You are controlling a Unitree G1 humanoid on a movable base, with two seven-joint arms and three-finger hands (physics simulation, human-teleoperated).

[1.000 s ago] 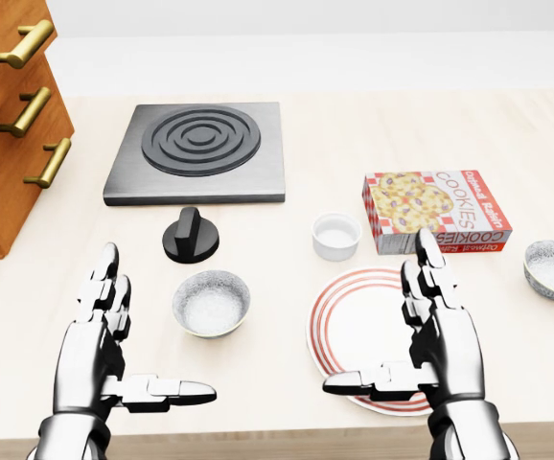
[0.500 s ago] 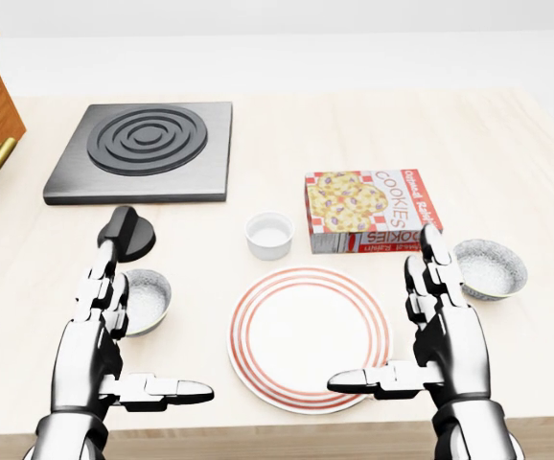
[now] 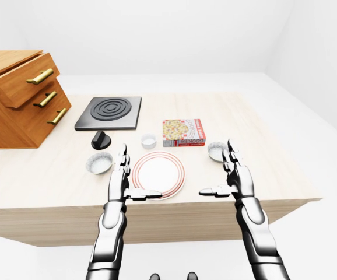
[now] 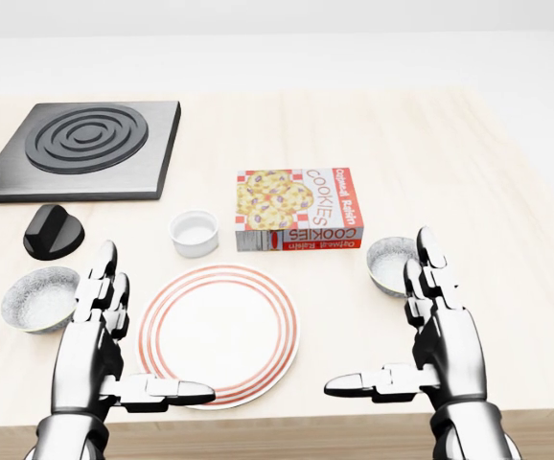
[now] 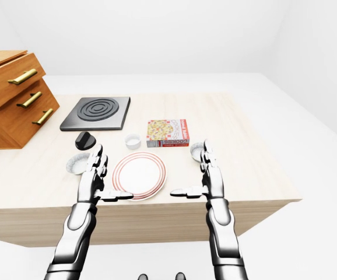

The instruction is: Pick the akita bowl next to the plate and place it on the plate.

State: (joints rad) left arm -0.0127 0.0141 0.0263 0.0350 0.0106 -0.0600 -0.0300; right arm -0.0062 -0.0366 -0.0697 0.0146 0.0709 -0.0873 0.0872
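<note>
Two small round bowls look the same: grey with little specks and pale inside. Both stand upright on the desk (image 4: 450, 163). In the head view the left bowl (image 4: 39, 297) is to the left of the plate (image 4: 219, 335) and the right bowl (image 4: 390, 264) is to its right. I cannot tell which one is the akita bowl.

The plate is white with red rings. Above it are a small white cup (image 4: 194, 233) and a cookie box (image 4: 298, 209). A black knob (image 4: 53, 231) and a dark stove plate (image 4: 80, 149) are up on the left. Wooden drawers (image 3: 20, 96) stand at the far left.

Both hands are wide apart, fingers up, holding nothing. The right hand (image 4: 450, 350) is just below and right of the right bowl. The left hand (image 4: 90, 355) is between the left bowl and the plate.
</note>
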